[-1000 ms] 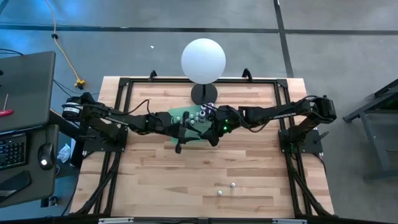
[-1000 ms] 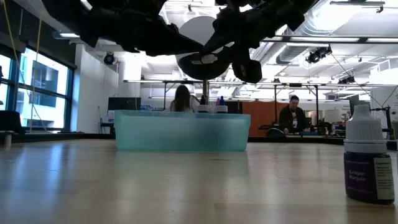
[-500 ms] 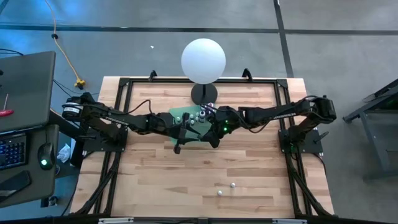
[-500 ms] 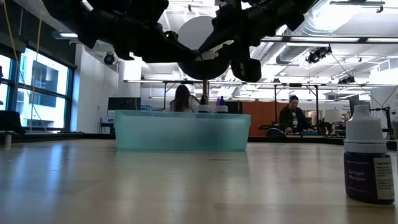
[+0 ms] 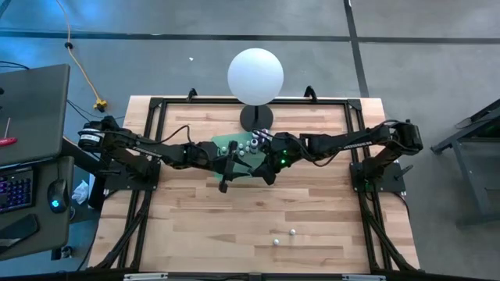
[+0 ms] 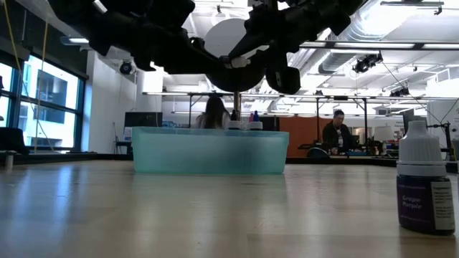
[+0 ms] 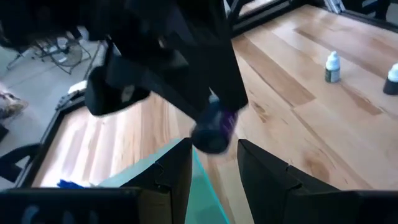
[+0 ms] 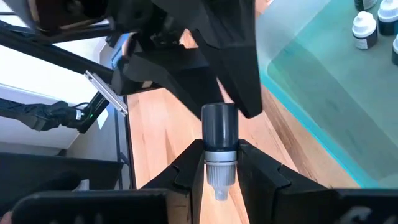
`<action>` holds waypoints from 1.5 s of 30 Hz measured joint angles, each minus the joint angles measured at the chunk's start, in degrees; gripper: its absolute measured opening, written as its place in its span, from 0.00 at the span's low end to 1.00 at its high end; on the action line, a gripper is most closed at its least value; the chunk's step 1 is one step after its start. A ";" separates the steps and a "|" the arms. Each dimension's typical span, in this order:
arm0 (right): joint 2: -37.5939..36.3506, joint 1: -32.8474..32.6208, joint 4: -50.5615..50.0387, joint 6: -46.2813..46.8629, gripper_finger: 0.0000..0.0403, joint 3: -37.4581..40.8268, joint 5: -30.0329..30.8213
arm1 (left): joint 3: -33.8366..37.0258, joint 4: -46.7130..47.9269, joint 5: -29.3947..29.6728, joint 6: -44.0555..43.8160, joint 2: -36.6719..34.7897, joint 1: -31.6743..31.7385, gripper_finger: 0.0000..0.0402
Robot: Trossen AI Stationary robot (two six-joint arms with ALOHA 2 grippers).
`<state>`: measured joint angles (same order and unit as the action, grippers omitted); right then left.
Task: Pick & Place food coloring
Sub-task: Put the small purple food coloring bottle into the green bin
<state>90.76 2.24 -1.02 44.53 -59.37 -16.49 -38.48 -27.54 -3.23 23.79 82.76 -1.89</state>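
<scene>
The food coloring bottles are tiny, with dark bodies and white caps. Several stand in the teal tray [image 5: 223, 145] [image 6: 208, 152] at the table's middle. Two more [image 5: 292, 232] [image 5: 276, 242] stand on the wood near the near edge; one [image 6: 424, 188] looms close in the low view. My right gripper [image 8: 219, 165] [image 5: 269, 173] hangs over the tray's near rim, shut on one bottle [image 8: 219, 134]. My left gripper [image 7: 214, 168] [image 5: 226, 176] hovers open beside it, facing that bottle [image 7: 213, 127] and touching nothing. My right gripper pinches the bottle between its two fingers at the white cap and neck [image 8: 219, 157]. The dark body [image 8: 219, 123] sticks out beyond the fingertips and the nozzle points back toward the wrist. The bottle is lifted clear, above the tray's near rim.
The big white globe lamp [image 5: 255, 76] stands on its dark base just beyond the tray. Black frame rails run along the table's edges. Bare wood lies between the tray and the two loose bottles [image 7: 332, 67]. People sit in the room behind the table.
In the low view my right gripper has risen slightly above the tray with the bottle. My left gripper has come down slightly. Nothing else has visibly moved.
</scene>
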 joint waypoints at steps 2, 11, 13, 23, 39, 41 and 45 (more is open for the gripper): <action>0.00 0.00 -0.05 0.00 0.19 0.02 -0.01 | 0.00 -0.90 0.01 0.12 -0.01 -0.02 0.31; 0.00 -0.04 -0.04 -0.02 0.19 0.02 -0.39 | -0.04 -3.10 -3.45 0.46 -0.04 0.00 0.31; 0.00 -0.04 -0.04 -0.02 0.19 0.02 -0.37 | -0.04 -3.01 -3.45 0.44 -0.04 0.00 0.31; 0.00 -0.04 0.31 -0.02 0.19 0.02 0.44 | -0.04 -2.88 -3.49 0.59 -0.05 0.02 0.31; 0.02 -0.04 0.96 -2.48 0.20 0.07 3.19 | -0.05 -1.90 -3.44 0.42 -0.09 0.02 0.17; 0.02 -0.07 0.83 -2.64 0.22 0.07 4.75 | -0.05 -1.80 -3.20 0.00 -0.09 0.05 0.19; 0.02 0.08 1.45 -3.57 0.28 0.02 8.61 | -0.02 -0.05 -3.56 -1.19 -0.07 -0.08 0.21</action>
<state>90.78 2.32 0.43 40.96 -59.35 -7.88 -38.50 -27.59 -6.79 22.60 82.70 -1.97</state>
